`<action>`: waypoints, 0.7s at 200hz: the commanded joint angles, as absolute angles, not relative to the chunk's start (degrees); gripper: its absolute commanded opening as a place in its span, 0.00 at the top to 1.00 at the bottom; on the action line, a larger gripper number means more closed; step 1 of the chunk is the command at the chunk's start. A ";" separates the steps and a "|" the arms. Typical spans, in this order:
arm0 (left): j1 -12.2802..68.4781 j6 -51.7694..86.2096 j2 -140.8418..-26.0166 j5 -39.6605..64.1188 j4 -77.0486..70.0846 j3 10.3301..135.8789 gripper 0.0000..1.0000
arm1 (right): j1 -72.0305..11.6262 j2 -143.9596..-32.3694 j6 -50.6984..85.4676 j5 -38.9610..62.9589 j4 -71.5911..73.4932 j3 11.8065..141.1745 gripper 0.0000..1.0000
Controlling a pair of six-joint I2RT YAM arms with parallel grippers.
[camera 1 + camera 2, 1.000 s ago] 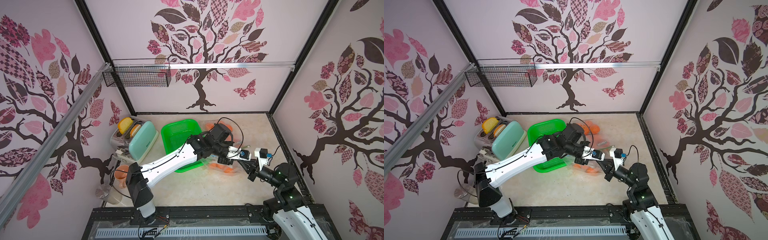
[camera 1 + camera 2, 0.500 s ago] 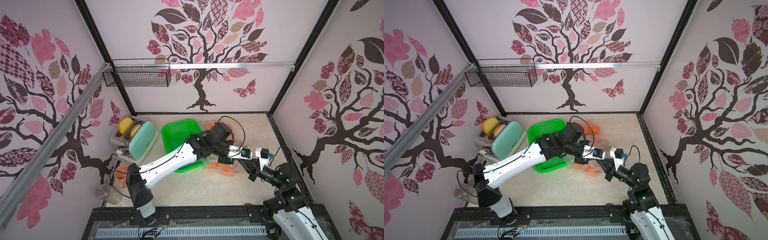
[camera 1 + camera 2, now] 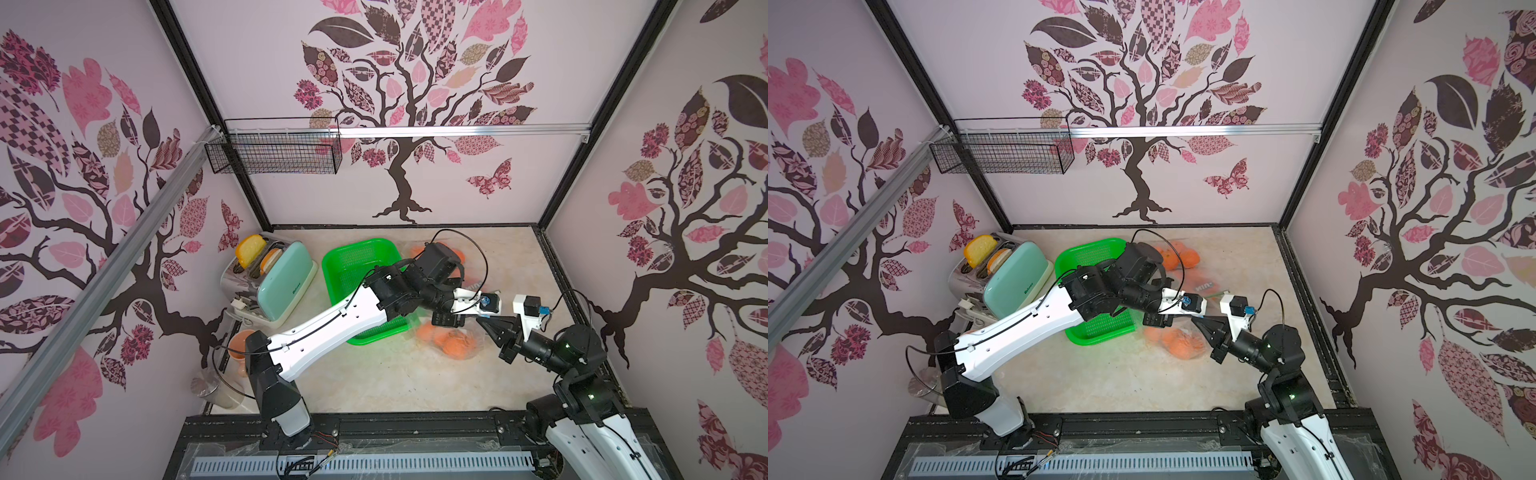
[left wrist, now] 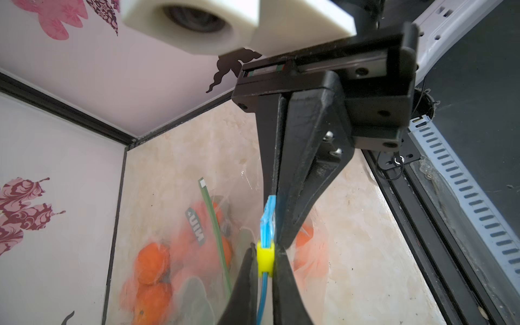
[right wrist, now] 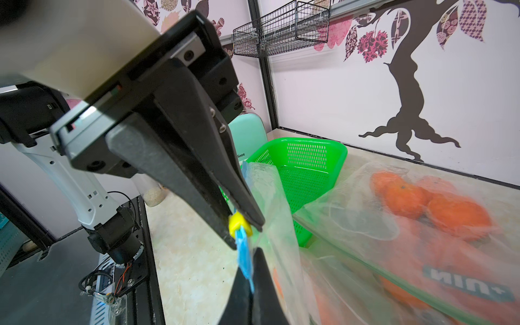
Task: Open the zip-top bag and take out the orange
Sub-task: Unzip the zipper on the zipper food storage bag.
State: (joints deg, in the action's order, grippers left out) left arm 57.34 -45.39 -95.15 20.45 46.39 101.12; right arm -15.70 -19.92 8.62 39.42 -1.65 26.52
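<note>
The zip-top bag (image 5: 270,197) lies on the tabletop (image 3: 374,374), right of the one green basket (image 3: 353,266), with its zip end held up. The left gripper (image 5: 246,235) is closed on the yellow slider (image 4: 265,257). The right gripper (image 4: 278,239) is clamped on the blue zip strip (image 4: 268,213), probably to brace it for the pull. There are two bags: a second bag (image 5: 450,253) lies farther back. The oranges (image 3: 451,347) are too blurred to count.

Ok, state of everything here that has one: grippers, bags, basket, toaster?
left gripper: shut on the yellow slider.
right gripper: shut on the blue zip strip beside it.
held bag: zip end lifted, oranges inside; zip open or closed, cannot tell.
other bag: lying flat, oranges inside.
green basket: upright, visible part empty.
toaster: bread standing up in its slots.
wire basket: hung up, looks empty.
</note>
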 commanded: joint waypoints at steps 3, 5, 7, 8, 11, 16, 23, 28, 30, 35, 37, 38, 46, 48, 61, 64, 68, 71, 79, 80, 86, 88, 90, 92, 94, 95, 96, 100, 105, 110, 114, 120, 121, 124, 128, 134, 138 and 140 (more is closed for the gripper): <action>53.89 -44.56 -92.13 15.91 50.00 99.91 1.00 | -15.82 -18.52 7.35 38.21 -2.06 30.30 1.00; 53.75 -44.56 -91.94 15.91 50.01 99.86 1.00 | -15.89 -18.43 7.26 37.94 -2.16 30.32 1.00; 53.60 -44.52 -91.89 15.91 50.01 99.65 1.00 | -15.88 -18.41 7.29 37.70 -2.23 30.39 1.00; 53.56 -44.49 -91.82 15.95 50.01 99.61 1.00 | -15.85 -18.34 7.29 37.57 -2.26 30.40 1.00; 53.27 -44.48 -91.61 16.06 50.01 99.45 1.00 | -15.86 -18.27 7.29 37.31 -2.36 30.45 1.00; 52.82 -44.32 -91.20 16.23 50.14 99.17 1.00 | -15.85 -18.03 7.22 36.76 -2.58 30.54 1.00; 52.29 -44.18 -90.78 16.35 50.30 98.78 1.00 | -15.83 -17.76 7.05 35.97 -2.88 30.67 1.00; 51.92 -44.00 -90.55 16.35 50.44 98.63 1.00 | -15.84 -17.57 7.03 35.46 -2.98 30.67 1.00; 51.76 -43.96 -90.42 16.30 50.51 98.55 1.00 | -15.85 -17.53 6.97 35.32 -3.03 30.67 1.00; 51.45 -43.86 -90.25 16.43 50.89 98.40 1.00 | -15.82 -17.41 6.80 34.89 -3.22 30.72 1.00; 51.31 -43.86 -90.15 16.50 51.07 98.36 1.00 | -15.80 -17.34 6.73 34.49 -3.35 30.75 1.00; 51.23 -43.86 -90.12 16.51 51.24 98.36 1.00 | -15.81 -17.37 6.71 34.43 -3.39 30.80 1.00; 50.86 -43.78 -89.89 16.33 51.88 98.14 1.00 | -15.85 -17.23 6.39 33.67 -3.89 30.93 1.00; 50.82 -43.73 -89.82 16.17 52.04 98.10 1.00 | -15.87 -17.18 6.30 33.49 -3.98 31.00 1.00; 50.24 -43.53 -89.31 15.07 53.00 97.59 1.00 | -15.86 -16.86 5.91 31.69 -4.54 31.07 1.00; 50.07 -43.39 -89.16 14.89 53.26 97.44 1.00 | -15.86 -16.77 5.77 31.26 -4.57 31.03 1.00; 49.89 -43.19 -88.91 14.55 53.61 97.31 1.00 | -15.88 -16.51 5.65 30.66 -4.65 31.03 1.00; 49.65 -43.04 -88.71 14.37 53.88 97.23 1.00 | -15.78 -16.44 5.55 30.22 -4.70 31.01 1.00; 49.10 -42.43 -88.08 13.99 54.34 96.83 1.00 | -15.86 -16.24 5.30 29.07 -5.04 31.03 1.00; 48.98 -42.35 -87.99 13.98 54.42 96.75 1.00 | -15.88 -16.21 5.29 28.95 -5.07 31.07 1.00; 48.56 -41.88 -87.45 13.89 54.72 96.32 1.00 | -15.89 -16.11 5.19 28.07 -5.39 31.19 1.00; 48.42 -41.74 -87.21 13.84 54.86 96.15 1.00 | -15.88 -16.09 5.14 27.83 -5.43 31.27 1.00; 48.32 -41.64 -87.00 13.81 54.96 95.98 1.00 | -15.84 -16.02 5.07 27.63 -5.51 31.28 1.00; 48.20 -41.48 -86.79 13.74 55.11 95.87 1.00 | -15.89 -16.05 5.02 27.39 -5.60 31.29 1.00; 48.06 -41.31 -86.58 13.65 55.22 95.71 1.00 | -15.86 -16.07 4.93 27.11 -5.68 31.35 1.00; 48.03 -41.26 -86.49 13.59 55.29 95.62 1.00 | -15.84 -16.04 4.92 27.00 -5.74 31.37 1.00; 48.01 -41.20 -86.36 13.52 55.33 95.54 1.00 | -15.83 -15.97 4.92 26.86 -5.73 31.37 1.00; 47.86 -40.98 -85.91 13.14 55.63 95.19 1.00 | -15.88 -15.97 4.85 26.19 -5.94 31.45 1.00; 47.77 -40.72 -85.22 12.53 56.07 94.66 1.00 | -15.87 -15.82 4.83 25.46 -6.06 31.46 1.00; 47.75 -40.46 -84.68 11.81 56.51 94.22 1.00 | -15.85 -15.69 4.83 24.88 -6.01 31.39 1.00; 47.67 -40.23 -84.22 11.24 56.93 93.87 1.00 | -15.89 -15.60 4.83 24.44 -5.98 31.30 1.00; 47.64 -40.02 -83.47 10.43 57.69 93.35 1.00 | -15.84 -15.55 4.75 23.91 -6.13 31.29 1.00; 47.64 -40.00 -83.40 10.31 57.81 93.26 1.00 | -15.88 -15.51 4.70 23.87 -6.14 31.29 1.00; 47.59 -39.99 -83.00 9.92 58.28 93.03 1.00 | -15.86 -15.44 4.66 23.64 -6.23 31.35 1.00; 47.56 -39.91 -82.58 9.35 58.77 92.72 1.00 | -15.91 -15.43 4.66 23.41 -6.38 31.38 1.00; 47.57 -39.67 -81.76 8.64 59.41 92.20 1.00 | -15.83 -15.37 4.58 23.23 -6.42 31.29 1.00; 47.47 -39.49 -81.26 8.34 59.72 91.85 1.00 | -15.87 -15.31 4.57 23.20 -6.34 31.16 1.00; 47.46 -39.40 -81.03 8.24 59.86 91.71 1.00 | -15.85 -15.23 4.57 23.27 -6.26 31.13 1.00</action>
